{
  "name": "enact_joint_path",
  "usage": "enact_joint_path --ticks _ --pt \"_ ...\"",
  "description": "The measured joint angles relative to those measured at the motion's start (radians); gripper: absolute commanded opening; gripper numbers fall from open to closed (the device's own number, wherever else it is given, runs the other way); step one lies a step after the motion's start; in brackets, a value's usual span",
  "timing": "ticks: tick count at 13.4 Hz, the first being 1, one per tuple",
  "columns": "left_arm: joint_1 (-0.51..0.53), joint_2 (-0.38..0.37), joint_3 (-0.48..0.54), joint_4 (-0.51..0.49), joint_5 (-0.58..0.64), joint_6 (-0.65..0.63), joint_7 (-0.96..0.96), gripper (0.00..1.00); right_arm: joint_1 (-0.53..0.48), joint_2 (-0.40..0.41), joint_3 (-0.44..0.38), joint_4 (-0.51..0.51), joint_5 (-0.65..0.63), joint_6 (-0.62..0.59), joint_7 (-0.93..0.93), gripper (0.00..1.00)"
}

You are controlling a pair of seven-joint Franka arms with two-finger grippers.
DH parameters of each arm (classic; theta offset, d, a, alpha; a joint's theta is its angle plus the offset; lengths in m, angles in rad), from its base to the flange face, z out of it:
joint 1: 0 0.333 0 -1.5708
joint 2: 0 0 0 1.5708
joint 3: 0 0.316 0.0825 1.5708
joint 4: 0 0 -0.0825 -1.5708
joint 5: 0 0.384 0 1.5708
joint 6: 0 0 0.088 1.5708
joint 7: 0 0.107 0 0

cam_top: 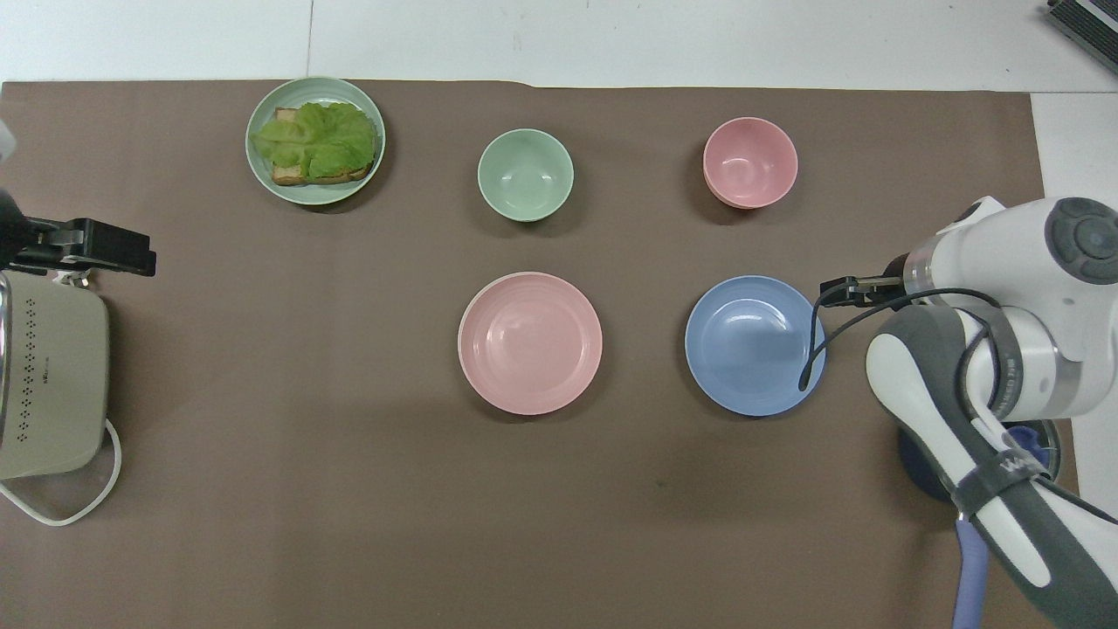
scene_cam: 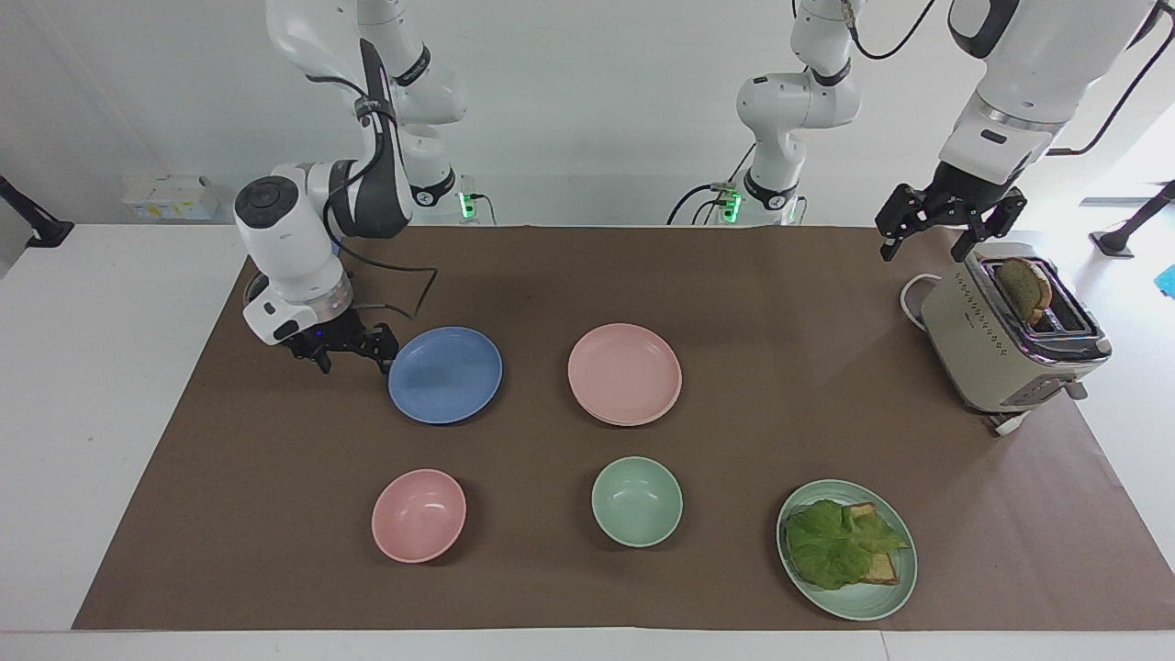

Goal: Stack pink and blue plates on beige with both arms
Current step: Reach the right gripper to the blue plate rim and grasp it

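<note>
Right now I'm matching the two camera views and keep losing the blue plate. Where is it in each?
Facing view: the blue plate lies at centre-left, beside the pink plate, with the right gripper low at its edge.
Overhead view: the blue plate lies right of centre, the right gripper at its rim.
Shared landmark: the pink bowl, farther from the robots than the blue plate.

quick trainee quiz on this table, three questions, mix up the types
1. True or false: the right gripper is holding the blue plate.
2. What lies on the pale green plate? A soup; B bread with lettuce; C a spoon.
3. How many small bowls stand on the brown mat?

Key: 1 false, it is open, beside the plate's rim. 2 B. 3 two: the pink bowl and the green bowl.
</note>
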Motion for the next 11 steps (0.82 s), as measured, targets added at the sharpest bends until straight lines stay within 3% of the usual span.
enact_joint_path --ticks 5,6,9,11 --pt "0.000 0.000 0.000 0.000 0.000 -0.001 0.000 1.00 0.012 0.036 0.001 -0.099 0.006 0.101 0.000 1.00" --pt "0.000 0.000 0.000 0.000 0.000 -0.001 0.000 1.00 0.012 0.037 0.001 -0.109 0.018 0.103 -0.001 0.94" --pt "0.000 0.000 0.000 0.000 0.000 -0.001 0.000 1.00 0.012 0.038 0.001 -0.125 0.080 0.111 -0.029 0.62" --pt "0.000 0.000 0.000 0.000 0.000 -0.001 0.000 1.00 0.012 0.039 0.001 -0.128 0.089 0.111 -0.032 0.31"
